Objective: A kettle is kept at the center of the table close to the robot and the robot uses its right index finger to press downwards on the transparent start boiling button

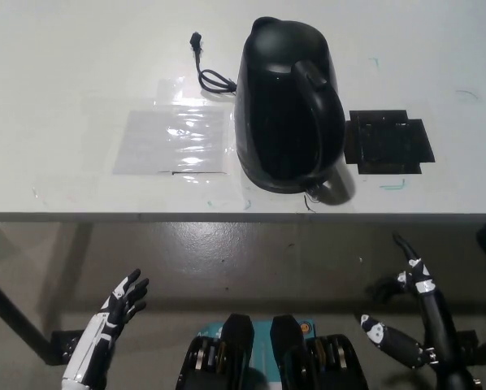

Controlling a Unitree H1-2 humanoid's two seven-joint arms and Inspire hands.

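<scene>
standing on the table [64, 97], the kettle [288, 106] was well apart from both hands: right hand [410, 313] and left hand [117, 313] hung below, the left's fingers spread, the right's mostly curled with the index finger out, both empty.

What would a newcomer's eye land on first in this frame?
The black kettle stands out on the white table, near its front edge, with its cord trailing to the left. Beside it lie a clear plastic sheet on the left and a black square plate on the right. Both hands hang below the table edge: white left hand open, black right hand partly closed with its index finger extended.
</scene>
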